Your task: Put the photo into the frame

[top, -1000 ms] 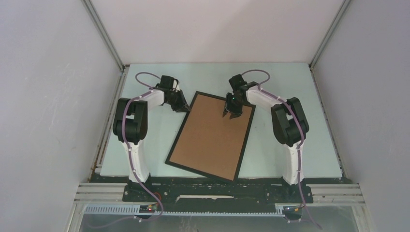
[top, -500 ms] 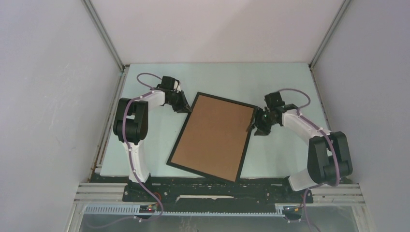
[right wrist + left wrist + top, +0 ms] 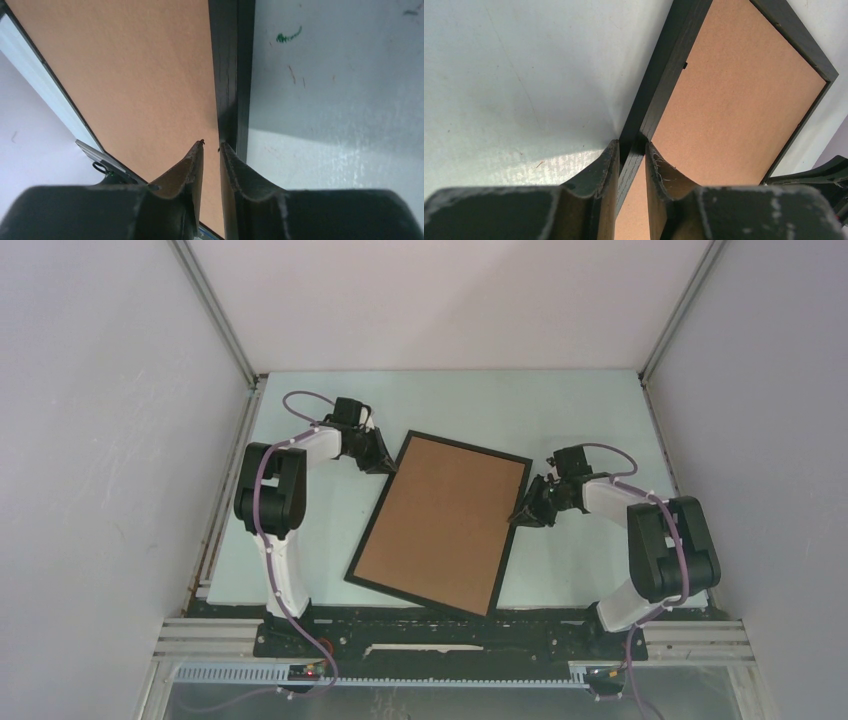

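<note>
The black frame (image 3: 420,596) lies flat and back-up in the middle of the table. Its brown cardboard backing (image 3: 445,520) fills it. The photo is out of view. My left gripper (image 3: 385,465) is shut on the frame's left rim (image 3: 669,65) near the far corner, and the rim runs between its fingers (image 3: 610,160). My right gripper (image 3: 517,516) rests low at the frame's right rim (image 3: 230,60). Its jaws stand nearly together with a thin gap, the tips (image 3: 211,145) at the rim's inner edge. Whether they pinch the rim does not show.
The pale table (image 3: 580,420) is bounded by white walls at the back and on both sides. The arm bases stand on a black rail (image 3: 450,635) at the near edge. A small green mark (image 3: 287,36) is on the table right of the frame.
The right arm has swung from over the backing's far end out to the frame's right rim. Its jaws have narrowed. The left gripper and the frame have not moved.
</note>
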Motion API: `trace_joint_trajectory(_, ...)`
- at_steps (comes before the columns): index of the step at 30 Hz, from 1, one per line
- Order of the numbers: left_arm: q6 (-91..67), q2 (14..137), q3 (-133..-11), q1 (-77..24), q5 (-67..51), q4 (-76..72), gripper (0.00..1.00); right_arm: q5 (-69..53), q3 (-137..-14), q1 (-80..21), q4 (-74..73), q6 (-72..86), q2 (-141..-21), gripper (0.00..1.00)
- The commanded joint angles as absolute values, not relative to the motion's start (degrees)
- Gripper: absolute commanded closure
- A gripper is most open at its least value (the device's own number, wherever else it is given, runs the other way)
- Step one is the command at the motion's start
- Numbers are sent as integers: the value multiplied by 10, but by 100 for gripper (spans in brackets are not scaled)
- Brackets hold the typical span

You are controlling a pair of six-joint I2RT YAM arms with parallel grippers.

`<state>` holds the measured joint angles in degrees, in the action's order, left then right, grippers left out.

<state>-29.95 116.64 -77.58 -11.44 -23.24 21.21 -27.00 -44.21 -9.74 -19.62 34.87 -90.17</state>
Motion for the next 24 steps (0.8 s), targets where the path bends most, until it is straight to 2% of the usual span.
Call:
trace_joint_trajectory(1, -305, 1161, -760, -119, -263, 209, 74, -264, -435, -94, -157, 349, -920, 74)
trace_joint_trajectory(6, -305, 1161, -761, -119, -264, 209, 74, -265, -427, -89, -172, 340, -908, 77)
trace_joint_trajectory(14, -305, 1161, -761, -119, -263, 209, 74, -257, -407, -60, -217, 315, -843, 68)
trace_joint_trajectory(17, -304, 1161, -761, -119, -263, 209, 74, -258, -406, -62, -212, 311, -851, 66)
trace_joint_trajectory(24, -304, 1161, -761, -120, -263, 210, 74, -274, -405, -89, -170, 334, -889, 70)
